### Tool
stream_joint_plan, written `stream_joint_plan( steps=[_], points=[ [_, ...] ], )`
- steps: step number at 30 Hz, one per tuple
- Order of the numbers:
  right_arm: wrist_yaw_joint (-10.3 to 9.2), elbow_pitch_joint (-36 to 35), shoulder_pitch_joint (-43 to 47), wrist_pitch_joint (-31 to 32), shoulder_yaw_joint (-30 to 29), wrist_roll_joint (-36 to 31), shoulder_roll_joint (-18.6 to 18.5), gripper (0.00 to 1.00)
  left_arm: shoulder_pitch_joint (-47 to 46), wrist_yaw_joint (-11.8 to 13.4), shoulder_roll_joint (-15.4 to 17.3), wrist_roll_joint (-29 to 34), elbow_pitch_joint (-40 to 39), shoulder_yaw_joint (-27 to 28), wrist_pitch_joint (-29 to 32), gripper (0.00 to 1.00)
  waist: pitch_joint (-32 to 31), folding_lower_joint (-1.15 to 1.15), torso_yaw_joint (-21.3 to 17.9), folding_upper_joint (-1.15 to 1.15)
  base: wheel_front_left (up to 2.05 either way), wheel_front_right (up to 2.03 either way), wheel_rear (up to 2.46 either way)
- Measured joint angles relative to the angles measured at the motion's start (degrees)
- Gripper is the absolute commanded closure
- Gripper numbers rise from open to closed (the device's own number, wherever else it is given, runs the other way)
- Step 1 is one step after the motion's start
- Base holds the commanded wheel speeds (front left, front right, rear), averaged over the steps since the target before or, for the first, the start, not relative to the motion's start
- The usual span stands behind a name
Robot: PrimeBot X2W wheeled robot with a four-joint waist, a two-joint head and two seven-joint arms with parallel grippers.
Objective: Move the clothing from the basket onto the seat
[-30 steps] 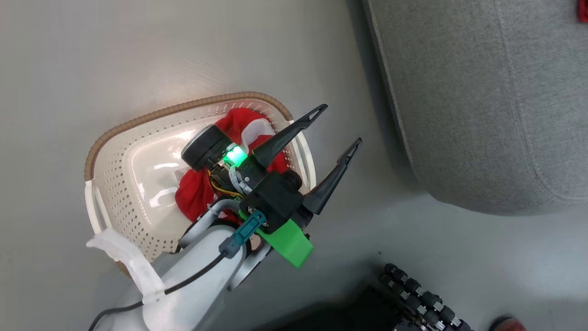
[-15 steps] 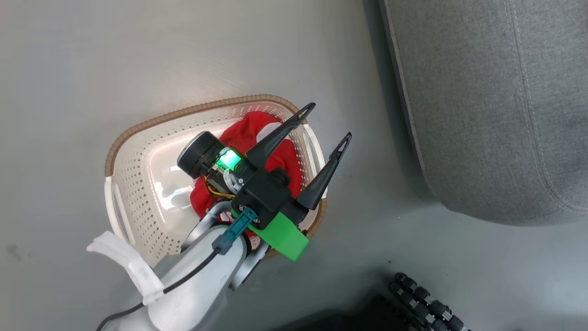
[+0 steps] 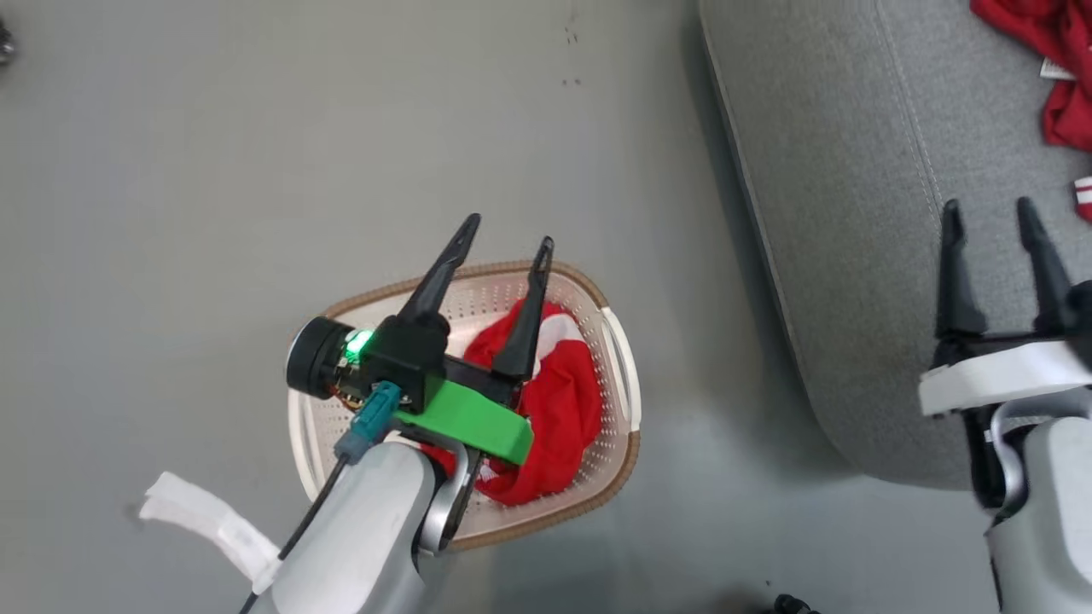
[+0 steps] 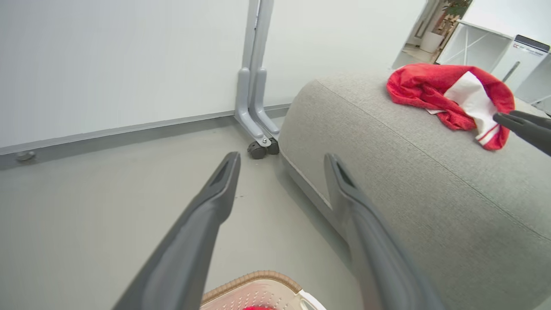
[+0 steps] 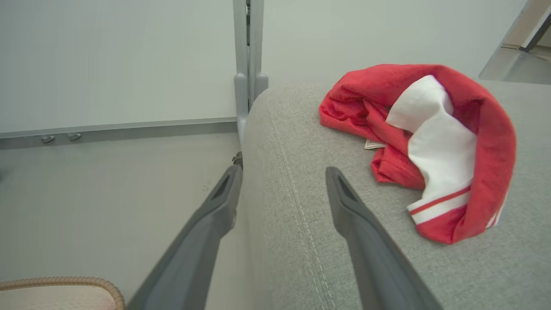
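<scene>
Red clothing [image 3: 563, 409] is lying bunched in the basket [image 3: 627, 460] at lower centre of the head view, so that bit is left to do. The left gripper [image 3: 508, 232] is hanging right above it, fingers spread wide, holding nothing. Over at the right edge the right gripper [image 3: 987, 205] is sitting above the seat [image 3: 853, 213], also wide and empty. A second piece [image 3: 1041, 34] is lying on the seat in the upper right corner, so that one's delivered.

Left wrist view: the fingers are gaping with nothing gripped between them. The basket rim is peeking in at the bottom edge, and the second piece is resting on the seat at upper right.

Right wrist view: the fingers are standing well apart over the seat's edge, and the second piece is lying just right of them, untouched. I'm guessing we're roughly halfway, with grabbing what's in the basket coming next. Can't tell if that heap is one item or more.
</scene>
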Motion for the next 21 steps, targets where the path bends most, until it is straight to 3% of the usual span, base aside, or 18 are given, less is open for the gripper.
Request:
stream_joint_plan(
  steps=[8, 21],
  points=[
    [0.01, 0.5, 4.3, 0.0, 10.8, -0.5, 1.4, 0.0, 11.2, 0.7, -2.0, -0.6, -1.8, 11.4, -0.2, 0.0, -10.2, 0.0, 4.5, 0.0, 0.0, 0.0, 0.0],
    [0.0, -7.1, 15.0, 0.0, 13.4, -0.6, 2.9, 0.0, 28.7, 0.8, -3.2, 6.1, -12.4, 22.7, -0.2, 0.0, -25.7, 0.0, 9.8, 0.0, 0.0, 0.0, 0.0]
  ],
)
